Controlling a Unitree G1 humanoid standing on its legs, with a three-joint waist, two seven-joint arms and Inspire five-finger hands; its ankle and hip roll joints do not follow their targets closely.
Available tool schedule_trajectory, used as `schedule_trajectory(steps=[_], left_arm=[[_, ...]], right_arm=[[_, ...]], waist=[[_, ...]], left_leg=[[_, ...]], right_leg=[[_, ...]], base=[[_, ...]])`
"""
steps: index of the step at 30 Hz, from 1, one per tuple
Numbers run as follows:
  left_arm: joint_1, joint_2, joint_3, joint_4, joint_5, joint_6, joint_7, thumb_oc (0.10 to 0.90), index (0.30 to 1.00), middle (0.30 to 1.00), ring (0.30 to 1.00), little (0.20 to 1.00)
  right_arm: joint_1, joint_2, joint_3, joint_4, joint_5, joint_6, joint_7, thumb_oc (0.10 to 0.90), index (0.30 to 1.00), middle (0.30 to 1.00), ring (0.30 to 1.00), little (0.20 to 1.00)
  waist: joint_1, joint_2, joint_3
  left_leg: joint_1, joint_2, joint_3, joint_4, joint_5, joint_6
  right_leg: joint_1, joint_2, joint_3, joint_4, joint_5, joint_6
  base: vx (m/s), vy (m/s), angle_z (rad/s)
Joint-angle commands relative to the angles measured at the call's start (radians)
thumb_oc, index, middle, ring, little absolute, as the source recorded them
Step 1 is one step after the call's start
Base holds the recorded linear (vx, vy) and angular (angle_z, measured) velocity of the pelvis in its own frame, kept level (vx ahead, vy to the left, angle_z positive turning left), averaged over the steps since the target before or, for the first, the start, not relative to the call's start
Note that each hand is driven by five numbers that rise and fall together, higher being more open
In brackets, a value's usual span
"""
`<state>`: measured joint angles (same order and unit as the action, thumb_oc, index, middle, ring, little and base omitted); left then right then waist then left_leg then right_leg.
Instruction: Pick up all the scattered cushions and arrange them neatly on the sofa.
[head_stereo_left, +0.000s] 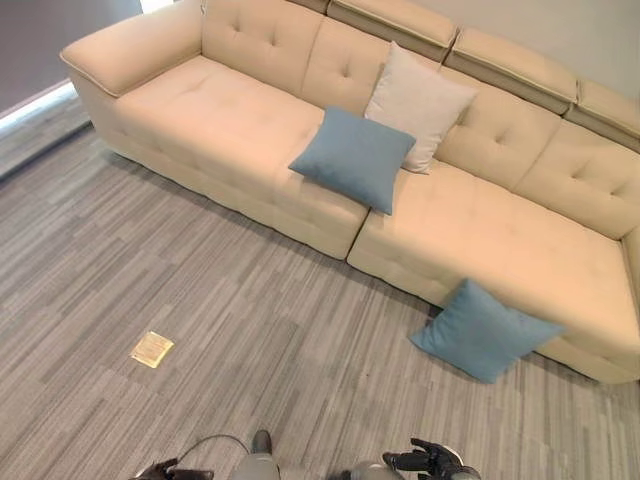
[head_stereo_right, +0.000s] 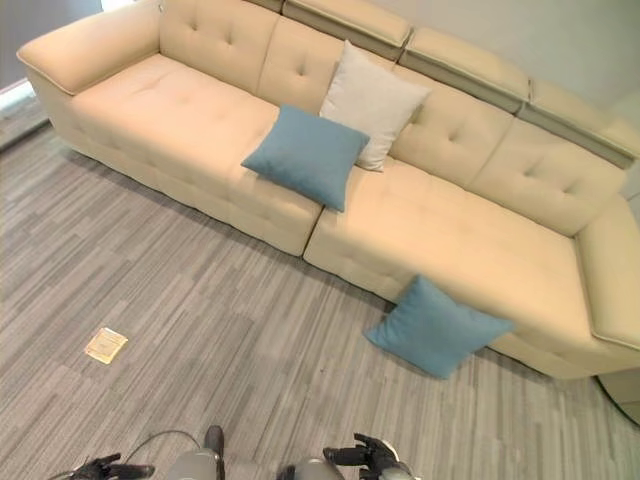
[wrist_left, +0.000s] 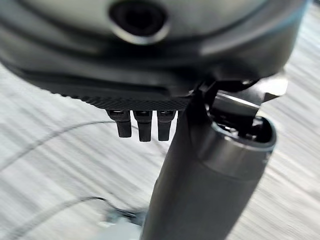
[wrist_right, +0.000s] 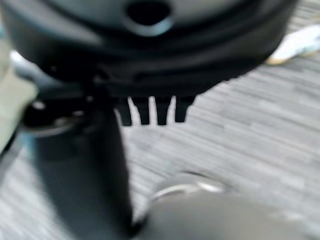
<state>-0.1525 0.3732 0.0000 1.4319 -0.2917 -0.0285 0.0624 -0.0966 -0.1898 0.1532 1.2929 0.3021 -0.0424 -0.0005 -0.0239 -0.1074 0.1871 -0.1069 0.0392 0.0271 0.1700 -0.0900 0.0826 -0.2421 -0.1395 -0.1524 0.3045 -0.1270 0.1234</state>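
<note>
A cream tufted sectional sofa (head_stereo_left: 200, 110) spans the head views from 10 o'clock to 3 o'clock, standing on grey striped carpet (head_stereo_left: 200, 300).

Cushion positions:
- A white cushion (head_stereo_left: 418, 103) stands upright against the backrest, at about 1 o'clock from view centre.
- A blue cushion on the seat (head_stereo_left: 352, 157) leans tilted in front of the white cushion, overlapping its lower left corner, at about 12 o'clock.
- A blue cushion on the floor (head_stereo_left: 482, 330) rests on the carpet, tilted against the sofa's front face below the right seat section, at about 4 o'clock.

A small yellow paper (head_stereo_left: 152, 349) lies flat on the carpet at about 8 o'clock, well apart from the sofa.

Hand positions:
- The right hand (head_stereo_left: 432, 460) sits at the lower edge at 5 o'clock. The floor cushion lies at 1 o'clock from it, well apart, with bare carpet between. In the right wrist view the fingers (wrist_right: 150, 110) extend straight over carpet and grasp nothing; the hand is released.
- The left hand (head_stereo_right: 105, 467) sits at the lower edge at 7 o'clock, far from every cushion. In the left wrist view its fingers (wrist_left: 144, 125) appear straight and empty, though that view is blurred.
</note>
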Motion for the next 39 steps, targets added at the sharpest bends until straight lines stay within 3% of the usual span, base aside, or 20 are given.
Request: schedule_trajectory(steps=[1, 5, 8, 9, 10, 11, 13, 14, 16, 17, 18, 19, 21, 26, 28, 30, 31, 33, 36, 39], left_arm=[[-0.047, 0.035, 0.002, 0.010, -0.018, -0.032, 0.038, 0.800, 0.900, 0.900, 0.900, 0.900], [-0.016, 0.030, 0.000, 0.042, 0.029, -0.026, 0.032, 0.800, 0.900, 0.900, 0.900, 0.900], [0.019, 0.021, 0.025, 0.053, 0.026, -0.010, 0.029, 0.800, 0.900, 0.900, 0.900, 0.900], [0.020, 0.023, 0.030, 0.053, 0.013, 0.002, 0.026, 0.800, 0.900, 0.900, 0.900, 0.900], [-0.021, 0.056, -0.002, 0.064, 0.033, 0.014, 0.027, 0.800, 0.900, 0.900, 0.900, 0.900], [-0.010, 0.048, 0.015, 0.028, 0.028, -0.003, 0.008, 0.800, 0.900, 0.900, 0.900, 0.900], [-0.005, 0.053, 0.033, 0.033, 0.008, 0.000, 0.010, 0.800, 0.900, 0.900, 0.900, 0.900], [0.025, 0.039, 0.087, 0.033, -0.030, -0.012, 0.020, 0.800, 0.900, 0.900, 0.900, 0.900], [0.028, 0.042, 0.099, 0.039, -0.036, -0.016, 0.025, 0.800, 0.900, 0.900, 0.900, 0.900], [0.032, 0.036, 0.103, 0.036, -0.041, -0.021, 0.031, 0.800, 0.900, 0.900, 0.900, 0.900], [0.032, 0.036, 0.103, 0.036, -0.041, -0.021, 0.031, 0.800, 0.900, 0.900, 0.900, 0.900], [0.036, 0.026, 0.103, 0.026, -0.066, -0.033, 0.042, 0.800, 0.900, 0.900, 0.900, 0.900], [0.033, 0.020, 0.093, 0.034, -0.067, -0.037, 0.051, 0.800, 0.900, 0.900, 0.900, 0.900], [0.069, 0.013, 0.104, 0.070, -0.014, -0.022, 0.039, 0.800, 0.900, 0.900, 0.900, 0.900], [0.062, 0.035, 0.083, 0.080, 0.036, -0.009, 0.042, 0.800, 0.900, 0.900, 0.900, 0.900], [0.055, 0.044, 0.072, 0.079, 0.047, -0.007, 0.048, 0.800, 0.900, 0.900, 0.900, 0.900], [0.048, 0.057, 0.048, 0.059, 0.061, -0.009, 0.050, 0.800, 0.900, 0.900, 0.900, 0.900], [0.040, 0.068, 0.025, 0.031, 0.070, -0.016, 0.055, 0.800, 0.900, 0.900, 0.900, 0.900], [0.019, 0.076, 0.004, 0.002, 0.075, -0.029, 0.059, 0.800, 0.900, 0.900, 0.900, 0.900], [-0.021, 0.070, -0.008, -0.038, 0.057, -0.048, 0.061, 0.800, 0.900, 0.900, 0.900, 0.900]], right_arm=[[-0.023, -0.080, 0.006, 0.023, -0.028, 0.019, -0.018, 0.800, 0.900, 0.900, 0.900, 0.900], [0.003, -0.112, 0.001, 0.031, -0.065, 0.035, -0.004, 0.800, 0.900, 0.900, 0.900, 0.900], [-0.006, -0.126, 0.031, 0.028, -0.090, 0.038, -0.021, 0.800, 0.900, 0.900, 0.900, 0.900], [-0.022, -0.131, 0.049, 0.023, -0.091, 0.039, -0.020, 0.800, 0.900, 0.900, 0.900, 0.900], [-0.228, -0.277, 0.058, 0.091, -0.086, 0.083, 0.008, 0.800, 0.900, 0.900, 0.900, 0.900], [-0.055, -0.243, 0.052, 0.001, -0.085, 0.024, 0.004, 0.800, 0.900, 0.900, 0.900, 0.900], [0.013, -0.215, 0.055, -0.046, -0.085, 0.024, -0.002, 0.800, 0.900, 0.900, 0.900, 0.900], [0.086, -0.192, 0.060, -0.163, -0.126, -0.031, -0.017, 0.800, 0.900, 0.900, 0.900, 0.900], [0.108, -0.198, 0.066, -0.228, -0.133, -0.035, -0.014, 0.800, 0.900, 0.900, 0.900, 0.900], [0.120, -0.207, 0.090, -0.277, -0.151, -0.038, -0.005, 0.800, 0.900, 0.900, 0.900, 0.900], [0.120, -0.207, 0.089, -0.277, -0.151, -0.037, -0.005, 0.800, 0.900, 0.900, 0.900, 0.900], [0.116, -0.210, 0.097, -0.313, -0.141, -0.047, -0.006, 0.800, 0.900, 0.900, 0.900, 0.900], [0.109, -0.201, 0.096, -0.303, -0.137, -0.051, -0.013, 0.800, 0.900, 0.900, 0.900, 0.900], [0.134, -0.163, 0.092, -0.259, -0.150, -0.047, 0.012, 0.800, 0.900, 0.900, 0.900, 0.900], [0.122, -0.142, 0.082, -0.218, -0.134, -0.038, 0.024, 0.800, 0.900, 0.900, 0.900, 0.900], [0.115, -0.135, 0.077, -0.206, -0.115, -0.036, 0.025, 0.800, 0.900, 0.900, 0.900, 0.900], [0.118, -0.125, 0.073, -0.208, -0.090, -0.038, 0.031, 0.800, 0.900, 0.900, 0.900, 0.900], [0.125, -0.124, 0.072, -0.234, -0.083, -0.042, 0.029, 0.800, 0.900, 0.900, 0.900, 0.900], [0.128, -0.125, 0.070, -0.267, -0.062, -0.055, 0.030, 0.800, 0.900, 0.900, 0.900, 0.900], [0.120, -0.131, 0.088, -0.342, -0.048, -0.069, 0.029, 0.800, 0.900, 0.900, 0.900, 0.900]], waist=[[-0.024, 0.036, 0.015], [-0.067, 0.032, -0.034], [-0.048, 0.035, -0.034], [-0.037, 0.024, -0.024], [-0.002, 0.002, -0.031], [-0.007, -0.002, -0.008], [-0.016, -0.011, -0.005], [-0.021, -0.014, 0.031], [-0.021, -0.020, 0.036], [-0.001, -0.010, 0.051], [-0.002, -0.015, 0.048], [0.037, 0.006, 0.060], [0.067, 0.004, 0.057], [0.083, -0.002, 0.008], [0.079, -0.039, 0.003], [0.074, -0.039, 0.002], [0.056, -0.036, 0.011], [0.032, -0.015, 0.015], [0.009, -0.011, 0.020], [-0.042, -0.005, 0.046]], left_leg=[[0.158, 0.055, 0.013, 0.043, -0.163, -0.118], [0.255, 0.080, -0.048, 0.131, -0.175, -0.153], [0.136, 0.159, -0.038, 0.529, 0.000, -0.172], [0.079, 0.187, -0.019, 0.652, 0.029, -0.151], [0.029, 0.197, -0.032, 0.728, 0.031, -0.139], [-0.017, 0.224, 0.005, 0.735, 0.038, -0.128], [-0.052, 0.223, 0.029, 0.731, 0.032, -0.124], [-0.131, 0.205, 0.057, 0.636, -0.002, -0.125], [-0.153, 0.213, 0.081, 0.535, 0.009, -0.133], [-0.190, 0.246, 0.079, 0.288, 0.027, -0.145], [-0.186, 0.240, 0.083, 0.273, 0.038, -0.145], [-0.213, 0.260, 0.016, 0.034, 0.160, -0.189], [-0.257, 0.265, -0.041, -0.107, 0.204, -0.210], [-0.251, 0.259, -0.024, -0.077, 0.252, -0.221], [-0.241, 0.218, -0.003, 0.007, 0.196, -0.187], [-0.227, 0.207, 0.008, 0.022, 0.168, -0.172], [-0.183, 0.192, 0.036, 0.040, 0.121, -0.145], [-0.113, 0.172, 0.060, 0.017, 0.088, -0.117], [-0.072, 0.137, 0.061, -0.003, 0.063, -0.111], [-0.012, 0.088, 0.054, 0.006, -0.014, -0.124]], right_leg=[[-0.111, -0.125, 0.021, -0.254, 0.164, 0.037], [-0.044, -0.078, 0.098, -0.219, 0.218, 0.060], [0.024, 0.006, 0.078, -0.168, 0.185, -0.010], [0.057, 0.032, 0.064, -0.162, 0.157, -0.047], [0.101, 0.035, 0.040, -0.174, 0.137, -0.065], [0.113, 0.058, 0.034, -0.166, 0.114, -0.078], [0.114, 0.069, 0.043, -0.163, 0.102, -0.082], [0.132, 0.103, 0.077, -0.158, 0.077, -0.077], [0.138, 0.102, 0.087, -0.159, 0.065, -0.070], [0.173, 0.105, 0.090, -0.162, 0.026, -0.053], [0.170, 0.101, 0.091, -0.164, 0.029, -0.053], [0.230, 0.116, 0.107, -0.178, -0.010, -0.046], [0.292, 0.120, 0.136, -0.197, -0.047, -0.045], [0.349, 0.094, 0.166, -0.176, -0.092, -0.018], [0.303, 0.067, 0.193, -0.027, -0.036, 0.017], [0.265, 0.062, 0.193, 0.039, 0.001, 0.031], [0.205, 0.048, 0.178, 0.175, 0.088, 0.045], [0.129, 0.031, 0.138, 0.253, 0.145, 0.044], [0.094, 0.026, 0.112, 0.162, 0.128, 0.031], [0.022, -0.017, 0.101, -0.132, 0.121, 0.039]], base=[[0.68, -0.213, 1.13], [0.76, -0.252, 0.76], [0.46, -0.313, 0.73], [0.43, -0.397, -0.02], [0.38, -0.386, -0.15], [0.34, -0.299, -0.38], [0.19, -0.070, 0.04], [0.22, 0.108, 0.28], [0.27, 0.174, -0.13], [0.24, 0.178, -0.57], [0.57, 0.427, -0.59], [0.50, 0.335, -0.60], [0.59, 0.360, -0.60], [0.45, 0.322, -0.70], [0.35, 0.271, -0.51], [0.24, 0.225, -0.13], [0.37, 0.376, -0.17], [0.33, 0.327, -0.28], [0.29, 0.146, -0.13], [0.43, 0.008, 0.23]])
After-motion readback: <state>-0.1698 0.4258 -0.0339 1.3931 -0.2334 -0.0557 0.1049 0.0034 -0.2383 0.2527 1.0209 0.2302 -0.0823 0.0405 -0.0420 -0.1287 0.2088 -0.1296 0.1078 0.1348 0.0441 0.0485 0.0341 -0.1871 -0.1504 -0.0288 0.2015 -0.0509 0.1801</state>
